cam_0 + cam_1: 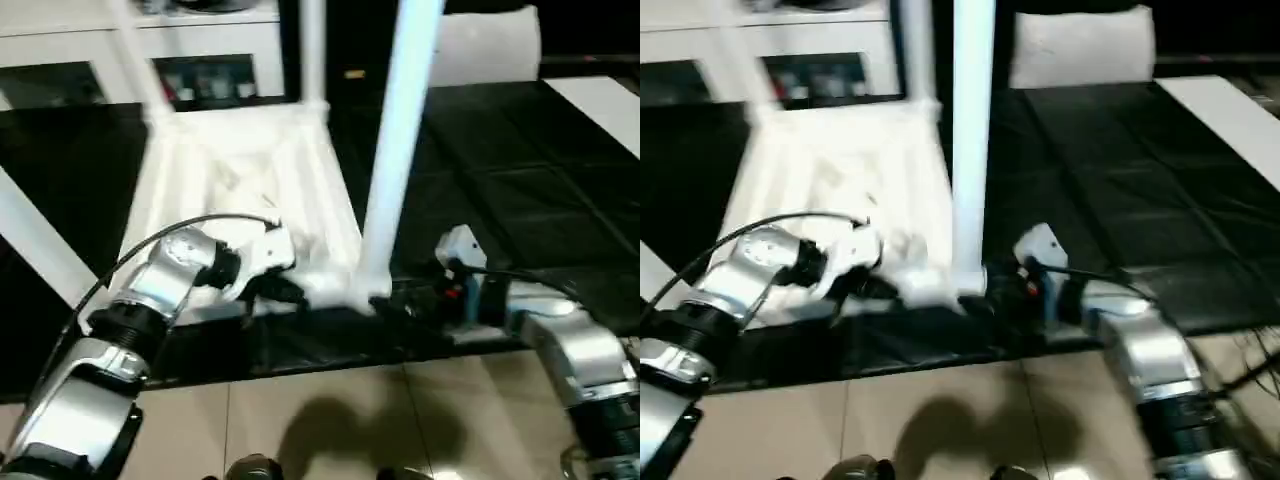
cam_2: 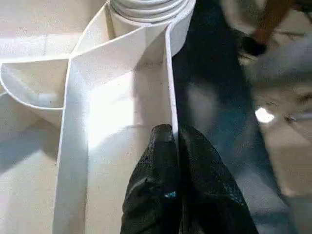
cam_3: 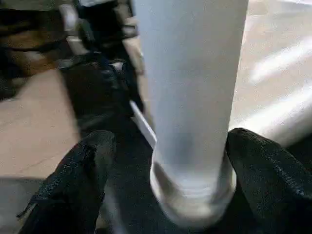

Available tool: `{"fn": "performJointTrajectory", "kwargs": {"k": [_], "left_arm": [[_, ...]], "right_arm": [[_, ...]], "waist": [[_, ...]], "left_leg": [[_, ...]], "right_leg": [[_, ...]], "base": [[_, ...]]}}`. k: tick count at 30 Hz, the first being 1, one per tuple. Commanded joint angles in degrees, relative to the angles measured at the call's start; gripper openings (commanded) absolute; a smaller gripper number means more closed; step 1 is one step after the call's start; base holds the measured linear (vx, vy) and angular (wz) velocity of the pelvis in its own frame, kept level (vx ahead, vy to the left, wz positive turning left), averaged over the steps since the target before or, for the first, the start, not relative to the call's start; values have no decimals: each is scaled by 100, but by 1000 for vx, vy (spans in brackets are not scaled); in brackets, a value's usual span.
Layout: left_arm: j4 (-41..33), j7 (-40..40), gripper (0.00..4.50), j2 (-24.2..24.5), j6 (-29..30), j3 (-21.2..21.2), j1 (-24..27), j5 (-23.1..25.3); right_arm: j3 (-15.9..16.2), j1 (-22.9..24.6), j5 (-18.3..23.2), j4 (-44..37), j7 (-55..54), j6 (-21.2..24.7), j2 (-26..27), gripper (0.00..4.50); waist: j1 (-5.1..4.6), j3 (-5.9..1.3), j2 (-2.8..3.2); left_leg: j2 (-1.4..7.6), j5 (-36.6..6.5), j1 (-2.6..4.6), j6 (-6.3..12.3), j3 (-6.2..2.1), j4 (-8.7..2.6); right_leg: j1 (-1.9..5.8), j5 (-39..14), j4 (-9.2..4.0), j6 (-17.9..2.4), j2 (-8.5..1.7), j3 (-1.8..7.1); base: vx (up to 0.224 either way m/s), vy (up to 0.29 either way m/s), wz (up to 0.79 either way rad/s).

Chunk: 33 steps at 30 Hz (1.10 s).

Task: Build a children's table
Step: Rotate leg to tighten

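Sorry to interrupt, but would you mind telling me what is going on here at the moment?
The robot is putting together a children's table on a black mat. The tabletop lies upside down with legs standing in its corner sockets. The left hand is shut on the tabletop's rim near one corner. The right hand is open, its fingers standing either side of the base of the near leg, which stands upright in its socket.

The room is bright from above. Both head views are blurred by motion. The white tabletop (image 1: 245,190) glares and loses detail. On the tiled floor (image 1: 330,420), a soft shadow lies at 6 o'clock. A light spot (image 2: 263,115) shines at 3 o'clock in the left wrist view.
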Motion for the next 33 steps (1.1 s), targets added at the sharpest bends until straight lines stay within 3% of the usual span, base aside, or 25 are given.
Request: {"fn": "performJointTrajectory", "kwargs": {"k": [1, 10, 12, 17, 22, 28, 30, 32, 33], "left_arm": [[-128, -422, 0, -90, -256, -192, -157, -132], [-75, -793, 0, 5, -357, -285, -236, -63], [-45, -800, 0, 16, -379, -270, -245, -58], [47, -814, 0, 31, -407, -258, -294, -22], [27, -707, 0, 36, -350, -254, -297, 26], [-138, 109, 0, -152, 464, 16, -316, 33], [-248, 700, 0, -411, 978, 267, -372, -70], [-284, 1129, 0, -593, 1266, 408, -406, -93], [-300, 1411, 0, -709, 1452, 497, -431, -102]], "right_arm": [[91, -115, 138, -19, 267, 77, -54, 362], [361, -274, 262, 60, 979, 311, -258, 307], [395, -264, 274, 59, 987, 330, -233, 274], [333, -246, 423, 37, 930, 486, -114, 228], [301, -166, 505, -78, 825, 595, -19, 215], [58, 39, 530, -229, -2, 676, 424, 214], [16, 64, 217, -203, -745, 585, 735, 214], [-52, 38, 92, -148, -1250, 604, 982, 214], [-102, 13, 21, -110, -1576, 628, 1147, 213]], "waist": [[-40, -428, -24], [5, -431, -67], [4, -436, -65], [20, -452, -54], [19, -444, -59], [-21, -398, -70], [-87, -381, -51], [-130, -373, -84], [-200, -367, -82]], "left_leg": [[300, -1833, 222, 175, -40, -435], [288, -1711, 178, 129, -55, -447], [289, -1681, 176, 125, -54, -443], [290, -1598, 173, 140, -53, -438], [291, -1675, 177, 100, -58, -449], [271, -1977, 204, -43, -76, -470], [254, -2129, 214, -119, -93, -469], [237, -2173, 200, -133, -108, -476], [217, -2215, 210, -169, -112, -467]], "right_leg": [[228, -1739, -346, -1329, -315, 229], [268, -2036, -357, -1181, -358, 227], [266, -2037, -358, -1166, -354, 225], [270, -1896, -340, -1210, -345, 218], [272, -1987, -345, -1194, -350, 216], [233, -2589, -406, -1025, -362, 214], [213, -2918, -440, -920, -367, 205], [223, -3102, -477, -814, -360, 183], [200, -3302, -510, -718, -357, 171]], "base": [[0, 0, 0], [0, 0, 0], [0, 0, 0], [0, 0, 0], [0, 0, 0], [0, 0, 0], [0, 0, 0], [0, 0, 0], [0, 0, 0]]}}
